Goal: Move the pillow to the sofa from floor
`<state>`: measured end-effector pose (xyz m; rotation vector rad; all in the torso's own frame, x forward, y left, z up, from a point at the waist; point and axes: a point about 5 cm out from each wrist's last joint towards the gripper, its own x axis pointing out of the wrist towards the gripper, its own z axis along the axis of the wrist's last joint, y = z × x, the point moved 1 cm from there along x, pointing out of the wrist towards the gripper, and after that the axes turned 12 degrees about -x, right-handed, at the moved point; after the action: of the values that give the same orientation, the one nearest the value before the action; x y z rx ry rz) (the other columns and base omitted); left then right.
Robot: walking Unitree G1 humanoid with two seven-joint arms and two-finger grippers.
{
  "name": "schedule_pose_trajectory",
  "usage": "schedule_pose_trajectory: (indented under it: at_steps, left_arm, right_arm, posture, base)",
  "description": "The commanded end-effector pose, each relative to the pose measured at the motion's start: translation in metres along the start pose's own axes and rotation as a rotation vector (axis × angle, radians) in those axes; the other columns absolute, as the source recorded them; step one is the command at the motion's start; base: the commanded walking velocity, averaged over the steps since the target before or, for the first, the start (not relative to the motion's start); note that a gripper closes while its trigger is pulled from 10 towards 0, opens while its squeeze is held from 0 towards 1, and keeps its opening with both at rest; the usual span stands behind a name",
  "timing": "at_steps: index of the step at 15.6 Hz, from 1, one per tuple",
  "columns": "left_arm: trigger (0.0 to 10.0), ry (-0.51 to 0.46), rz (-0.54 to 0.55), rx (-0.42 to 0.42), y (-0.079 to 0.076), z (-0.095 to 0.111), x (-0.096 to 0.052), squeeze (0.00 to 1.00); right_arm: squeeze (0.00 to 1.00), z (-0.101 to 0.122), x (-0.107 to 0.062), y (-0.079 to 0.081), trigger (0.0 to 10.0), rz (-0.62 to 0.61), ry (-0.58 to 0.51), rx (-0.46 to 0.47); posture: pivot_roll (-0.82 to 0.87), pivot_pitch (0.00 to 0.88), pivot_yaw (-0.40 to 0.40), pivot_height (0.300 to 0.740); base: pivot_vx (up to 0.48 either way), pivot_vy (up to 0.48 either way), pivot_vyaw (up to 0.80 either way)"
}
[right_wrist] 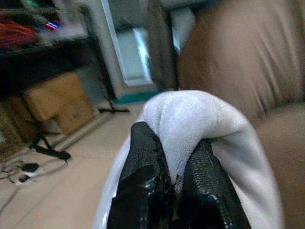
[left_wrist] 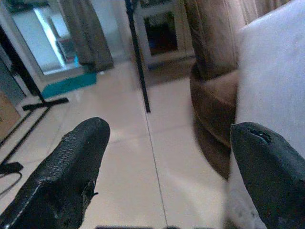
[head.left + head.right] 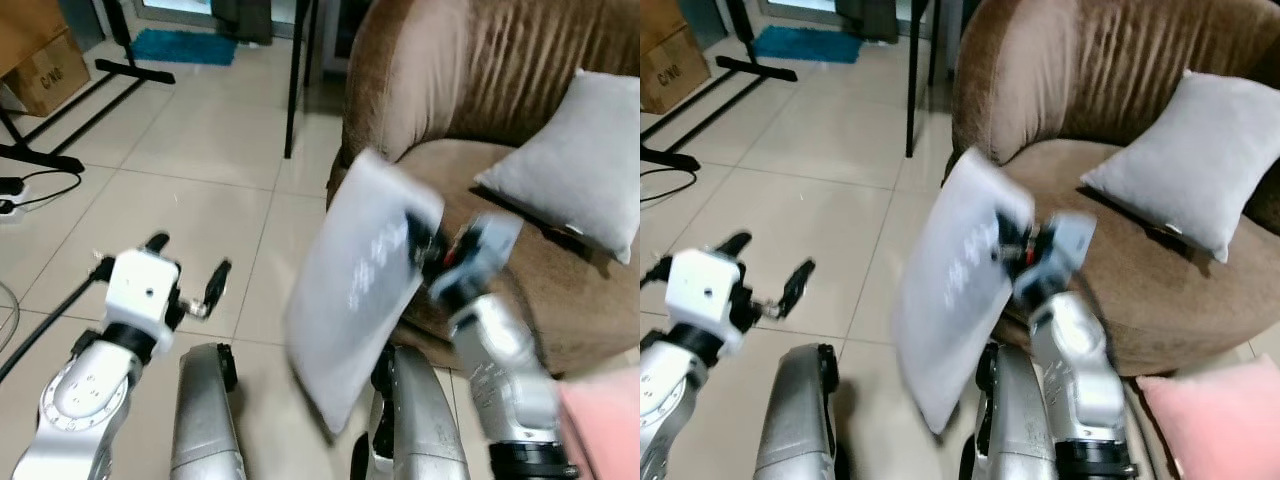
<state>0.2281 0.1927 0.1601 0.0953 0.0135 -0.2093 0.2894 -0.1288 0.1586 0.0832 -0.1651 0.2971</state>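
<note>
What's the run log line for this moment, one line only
stage: carrying | right gripper: shut on white pillow, off the floor | left gripper: open, idle | target: brown sofa | gray cushion on seat

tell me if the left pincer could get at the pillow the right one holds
Probably yes. The left pincer is open and beside the pillow, with only bare floor between them; the right pincer grips its upper edge.

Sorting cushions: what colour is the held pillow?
Pale grey pillow, clearest in the left eye view.
</note>
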Motion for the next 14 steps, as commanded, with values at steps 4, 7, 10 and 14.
schedule_pose_trajectory:
  at_steps: [4, 7, 10, 14]
  left_arm:
    - [10.0, -0.021, -0.019, 0.034, -0.007, 0.002, 0.014, 0.00]
    - [10.0, -0.026, -0.027, 0.051, -0.007, 0.004, 0.016, 0.00]
    - [10.0, -0.035, -0.024, 0.076, -0.004, 0.006, 0.017, 0.00]
    - [10.0, -0.053, -0.009, 0.082, -0.004, 0.009, 0.021, 0.00]
  right_arm:
    - [0.00, 0.015, -0.002, -0.013, 10.0, -0.125, 0.028, -0.033]
    - [0.00, 0.021, -0.002, -0.010, 10.0, -0.130, 0.036, -0.026]
    - [0.00, 0.030, 0.002, -0.005, 10.0, -0.136, 0.028, -0.023]
    - [0.00, 0.065, 0.016, -0.004, 10.0, -0.125, -0.073, -0.020]
  posture:
    - [0.07, 0.000, -0.045, 0.496]
    - [0.07, 0.000, -0.030, 0.521]
    - [0.07, 0.000, -0.022, 0.551]
    - [0.07, 0.000, -0.025, 0.596]
  base:
    - [0.000, 0.000, 0.00]
    - [0.000, 0.000, 0.00]
    - [0.000, 0.000, 0.00]
    - [0.000, 0.000, 0.00]
